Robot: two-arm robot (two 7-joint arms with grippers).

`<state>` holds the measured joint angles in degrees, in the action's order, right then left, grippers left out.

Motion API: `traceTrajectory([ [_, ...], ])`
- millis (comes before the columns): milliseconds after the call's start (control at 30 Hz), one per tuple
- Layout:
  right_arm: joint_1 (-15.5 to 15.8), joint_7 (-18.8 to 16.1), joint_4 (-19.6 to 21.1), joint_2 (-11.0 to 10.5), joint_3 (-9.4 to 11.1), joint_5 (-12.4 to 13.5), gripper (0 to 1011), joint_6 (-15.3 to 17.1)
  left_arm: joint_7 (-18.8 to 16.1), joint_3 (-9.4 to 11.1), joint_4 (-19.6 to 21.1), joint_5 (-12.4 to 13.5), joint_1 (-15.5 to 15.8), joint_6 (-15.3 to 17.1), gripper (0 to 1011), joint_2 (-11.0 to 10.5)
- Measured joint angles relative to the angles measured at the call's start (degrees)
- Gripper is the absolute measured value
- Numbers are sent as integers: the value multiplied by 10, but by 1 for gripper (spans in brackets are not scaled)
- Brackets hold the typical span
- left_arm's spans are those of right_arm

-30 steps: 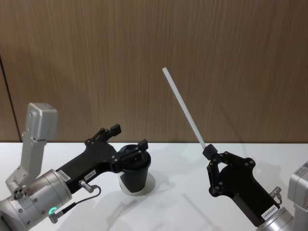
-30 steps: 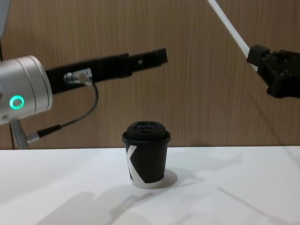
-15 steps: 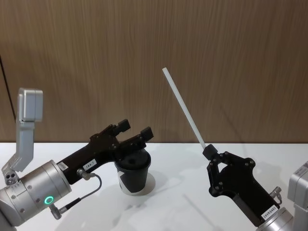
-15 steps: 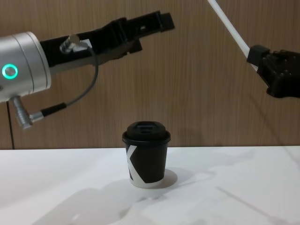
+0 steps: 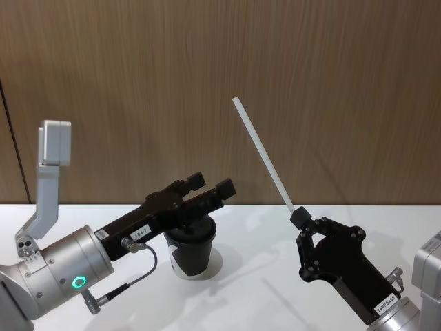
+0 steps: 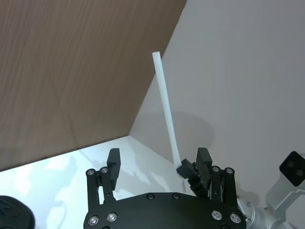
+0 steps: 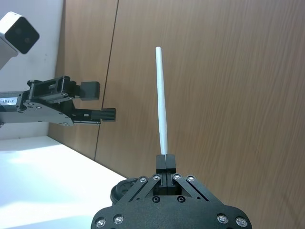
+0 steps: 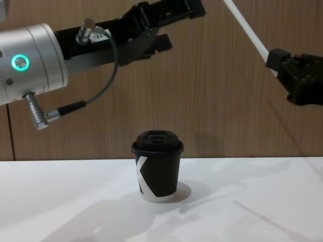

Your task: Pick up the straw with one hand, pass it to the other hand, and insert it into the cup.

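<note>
Straw [image 5: 265,156] tilts toward 11 o'clock, pinched at its bottom end by right gripper [image 5: 300,219]; left gripper [image 5: 211,184] hovers above cup [image 5: 191,254], fingers spread wide.

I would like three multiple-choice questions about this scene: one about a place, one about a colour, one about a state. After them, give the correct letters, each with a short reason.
1. Where is the cup?
A. on a shelf
B. on the floor
C. on the table

2. What colour is the straw?
A. black
B. white
C. green

3. In what state is the left hand?
A. open and empty
B. shut on the straw
C. shut on the cup

Answers:
1 C: the cup stands upright on the white table.
2 B: the straw is white against the brown wall.
3 A: its jaws stand apart with nothing between them; the right hand grips the straw.
</note>
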<state>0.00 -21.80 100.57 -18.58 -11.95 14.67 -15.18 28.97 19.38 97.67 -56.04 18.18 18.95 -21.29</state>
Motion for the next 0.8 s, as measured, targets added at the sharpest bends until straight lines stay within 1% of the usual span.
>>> traceTrajectory([
  [300, 0, 0, 0, 0, 0, 0, 2, 0, -2, 13, -9, -13, 11, 8, 1003, 12],
  [800, 0, 0, 0, 0, 0, 0, 1, 0, -14, 35, -51, -27, 46, 9, 1004, 48],
])
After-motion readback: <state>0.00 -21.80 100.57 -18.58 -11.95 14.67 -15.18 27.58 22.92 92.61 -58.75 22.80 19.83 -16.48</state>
